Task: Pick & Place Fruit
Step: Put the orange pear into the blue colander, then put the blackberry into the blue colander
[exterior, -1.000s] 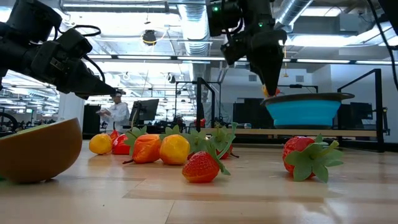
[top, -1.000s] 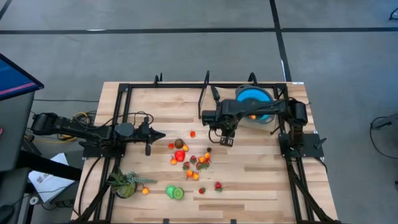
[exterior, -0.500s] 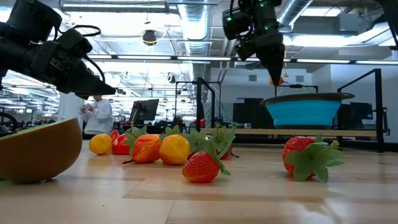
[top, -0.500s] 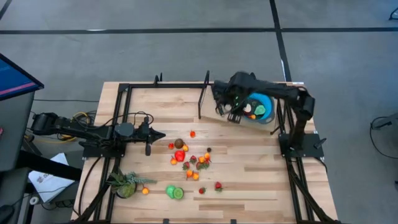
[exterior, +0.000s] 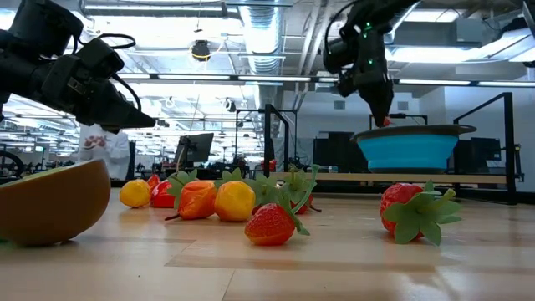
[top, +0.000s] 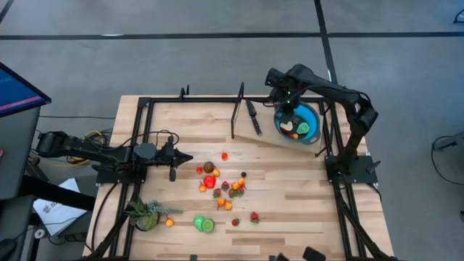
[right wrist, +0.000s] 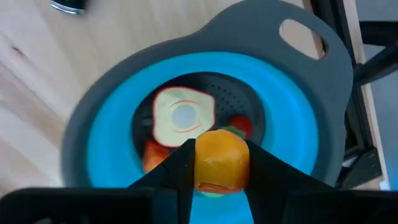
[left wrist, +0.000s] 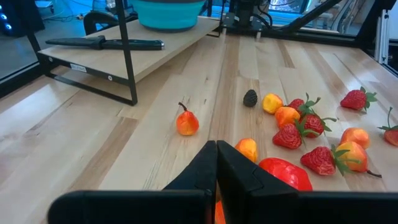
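Note:
My right gripper (top: 288,110) points down over the blue bowl (top: 313,116) at the table's far right and is shut on a small orange-yellow fruit (right wrist: 221,165). In the bowl (right wrist: 99,130) lie a cut fruit half with a white face (right wrist: 183,117) and red and orange pieces. Loose fruit (top: 221,185) lies scattered on the middle of the table. My left gripper (top: 185,156) waits shut at the left, well above the table, short of that fruit (left wrist: 292,124). My right gripper pinches the orange-yellow fruit by two opposite sides (right wrist: 202,163) between its two fingers (right wrist: 177,171). The fingers come from above, pointing down. The fruit is lifted clear, hanging over the bowl's hollow (exterior: 384,122).
A black-handled knife (top: 254,116) lies on the raised wooden shelf (left wrist: 155,59) beside the bowl. A spiky green plant (top: 145,215) and green fruit (top: 204,225) sit near the front left. Black frame rails (top: 235,116) stand around the table.
My right gripper has swung from above the table's middle toward the far right edge and risen a little, carrying the orange-yellow fruit until it stands over the blue bowl. It has also rolled somewhat about its downward line. A person behind the table has walked leftward.

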Action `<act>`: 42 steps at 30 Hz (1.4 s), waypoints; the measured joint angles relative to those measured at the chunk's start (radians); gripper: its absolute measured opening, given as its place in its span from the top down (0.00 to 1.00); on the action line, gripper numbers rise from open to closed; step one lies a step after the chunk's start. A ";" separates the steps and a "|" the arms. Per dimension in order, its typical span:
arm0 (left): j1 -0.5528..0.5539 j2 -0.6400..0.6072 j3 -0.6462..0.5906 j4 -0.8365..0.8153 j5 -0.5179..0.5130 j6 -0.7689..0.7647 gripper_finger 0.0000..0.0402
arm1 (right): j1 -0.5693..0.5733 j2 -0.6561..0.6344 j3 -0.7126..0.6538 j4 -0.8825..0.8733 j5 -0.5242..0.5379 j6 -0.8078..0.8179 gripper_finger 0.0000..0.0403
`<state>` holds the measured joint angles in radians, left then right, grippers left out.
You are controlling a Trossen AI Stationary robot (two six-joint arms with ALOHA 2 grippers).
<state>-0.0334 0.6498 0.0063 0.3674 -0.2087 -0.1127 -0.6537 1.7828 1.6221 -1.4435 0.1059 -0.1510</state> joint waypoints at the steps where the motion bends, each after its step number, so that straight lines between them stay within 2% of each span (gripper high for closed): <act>1: 0.000 0.000 0.000 0.000 0.000 0.000 1.00 | -0.011 0.000 -0.010 0.009 0.000 -0.011 0.73; 7: 0.000 0.000 0.000 0.000 0.000 -0.001 1.00 | -0.060 0.000 -0.032 0.030 0.000 -0.016 0.69; 16: 0.000 0.000 0.000 0.000 0.000 -0.008 1.00 | -0.075 0.000 -0.032 0.044 0.000 -0.121 0.47; 20: 0.000 0.000 0.000 0.001 0.000 -0.008 1.00 | -0.070 -0.005 -0.032 0.043 0.000 -0.121 0.44; 26: 0.000 0.000 0.000 0.001 0.000 -0.008 1.00 | -0.022 -0.085 -0.017 0.058 -0.037 -0.145 0.56; 32: 0.000 0.000 0.000 0.001 0.000 -0.008 1.00 | 0.056 -0.234 -0.061 0.226 -0.281 -0.147 0.73; 36: 0.000 0.000 0.000 0.001 0.000 -0.008 1.00 | 0.121 -0.355 -0.191 0.433 -0.397 -0.140 0.82; 42: 0.000 0.000 0.000 0.001 0.000 -0.008 1.00 | 0.250 -0.531 -0.457 0.716 -0.399 0.011 0.91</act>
<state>-0.0331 0.6498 0.0065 0.3687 -0.2086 -0.1209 -0.4037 1.2513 1.1650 -0.7278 -0.2935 -0.1404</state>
